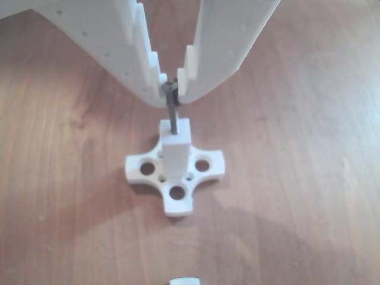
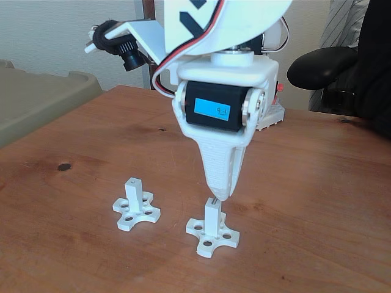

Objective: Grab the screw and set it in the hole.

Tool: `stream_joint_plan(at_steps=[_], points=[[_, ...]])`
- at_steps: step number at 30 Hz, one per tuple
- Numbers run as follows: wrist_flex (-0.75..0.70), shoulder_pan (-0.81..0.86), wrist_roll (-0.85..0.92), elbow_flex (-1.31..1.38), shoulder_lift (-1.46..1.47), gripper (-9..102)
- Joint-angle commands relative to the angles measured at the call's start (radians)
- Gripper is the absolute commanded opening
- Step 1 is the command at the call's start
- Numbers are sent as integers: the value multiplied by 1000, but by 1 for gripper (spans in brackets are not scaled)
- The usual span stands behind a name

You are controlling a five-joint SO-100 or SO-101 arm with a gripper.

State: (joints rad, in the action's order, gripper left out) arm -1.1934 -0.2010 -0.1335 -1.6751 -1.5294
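Other view, screw (image 1: 173,113) entering hole (image 1: 175,131)

A reddish-brown wooden desk (image 2: 73,183) is carrying everything, its grain showing a dark knot (image 2: 63,166) near the left edge in the fixed view. A second white plastic post on a cross-shaped base (image 2: 135,209) is standing upright at the left. A beige plastic bin (image 2: 36,97) is sitting beyond the desk's left corner, and a black padded chair armrest (image 2: 321,66) is showing at the right.
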Motion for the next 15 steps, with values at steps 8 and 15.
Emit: stream_joint_plan(at_steps=[8,15], points=[[-23,21,-3,51,-32,2],[-26,29,3,54,-34,2]])
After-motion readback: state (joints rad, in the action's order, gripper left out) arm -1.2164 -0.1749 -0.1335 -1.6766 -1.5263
